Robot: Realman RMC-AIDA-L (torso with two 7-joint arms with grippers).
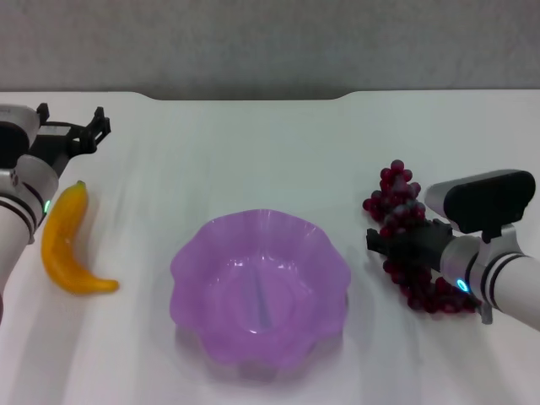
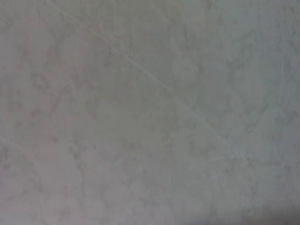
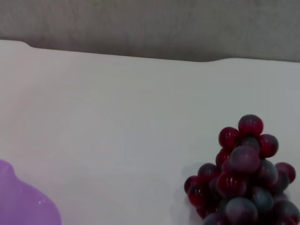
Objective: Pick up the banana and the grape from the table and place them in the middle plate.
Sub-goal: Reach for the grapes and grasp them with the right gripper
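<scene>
So far nothing has reached the middle plate (image 1: 260,291), which sits bare at the centre of the white desk (image 1: 253,152); both fruits are yet to be placed. To the plate's left, well apart from it, the banana (image 1: 66,245) lies flat on the desk, untouched. The left hand (image 1: 89,132) is beyond the banana's far tip, toward the desk's back edge, its fingers spread apart and holding nothing. To the plate's right lies the grape (image 1: 403,228), a long dark red bunch, and the right hand (image 1: 396,245) is right over its middle, low enough to cover part of the cluster. Those fingers are open and have not closed on the bunch. The right wrist view shows only the bunch's far end and a sliver of plate rim, no fingers. The left wrist view gives just a blank mottled grey surface, so it adds nothing about the banana.
</scene>
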